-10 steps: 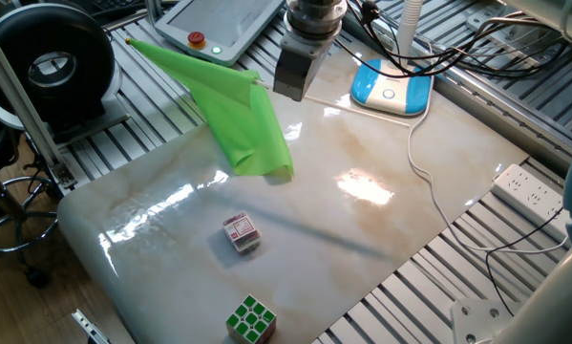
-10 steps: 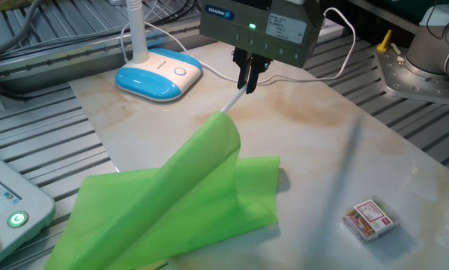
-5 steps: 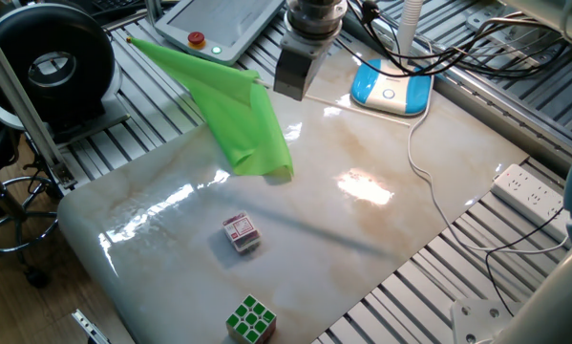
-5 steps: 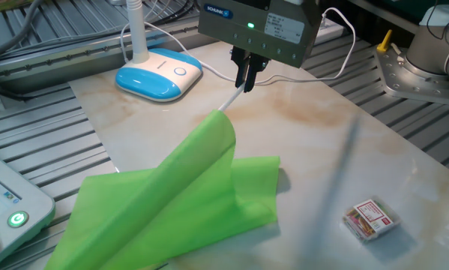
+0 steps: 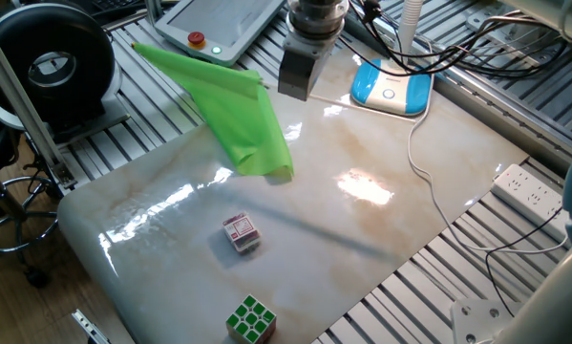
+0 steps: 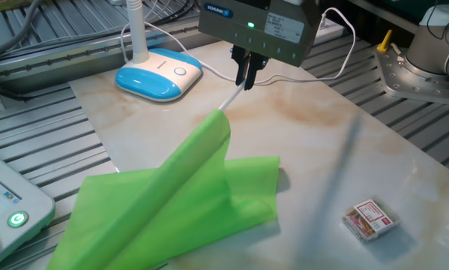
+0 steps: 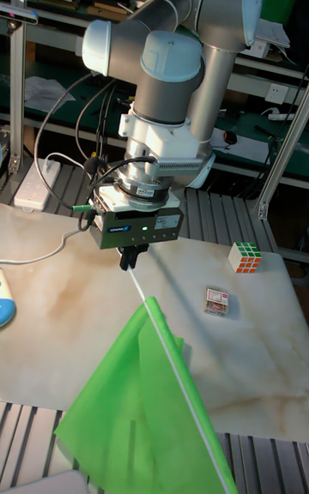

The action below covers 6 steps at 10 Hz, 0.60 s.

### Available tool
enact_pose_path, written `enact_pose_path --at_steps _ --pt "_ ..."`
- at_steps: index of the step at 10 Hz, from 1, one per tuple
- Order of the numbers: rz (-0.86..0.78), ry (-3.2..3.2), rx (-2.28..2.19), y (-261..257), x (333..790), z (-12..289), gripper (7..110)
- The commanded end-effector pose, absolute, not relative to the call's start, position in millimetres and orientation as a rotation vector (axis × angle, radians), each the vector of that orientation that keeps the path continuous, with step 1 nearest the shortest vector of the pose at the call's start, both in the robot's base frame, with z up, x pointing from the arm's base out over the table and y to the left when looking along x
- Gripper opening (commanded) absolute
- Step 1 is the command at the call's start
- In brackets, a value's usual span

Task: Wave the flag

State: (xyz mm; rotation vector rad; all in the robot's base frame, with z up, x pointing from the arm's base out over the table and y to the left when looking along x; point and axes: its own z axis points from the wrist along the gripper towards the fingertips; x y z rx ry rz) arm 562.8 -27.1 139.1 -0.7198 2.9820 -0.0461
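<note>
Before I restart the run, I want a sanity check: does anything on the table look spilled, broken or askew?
Nothing spilled or broken. The pincer grips the flag by its stick's end, so the cloth droops onto the table, partly folded. The two cubes sit apart, undisturbed.

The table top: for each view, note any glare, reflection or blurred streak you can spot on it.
One fixed view: bright white glare on the table, and a soft dark streak beside the small cube. The other fixed view: a blurred grey streak right of the flag. Tall fixed view: a soft dark streak from the gripper across the table, right of the flag; the stick is sharp.
</note>
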Motion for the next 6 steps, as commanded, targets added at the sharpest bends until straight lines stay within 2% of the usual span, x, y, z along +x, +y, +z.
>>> enact_pose_path --at_steps 1,6 --pt "-0.039 2.991 -0.725 -29 557 155 7" --pt "0.010 3.045 -0.747 -26 542 225 7"
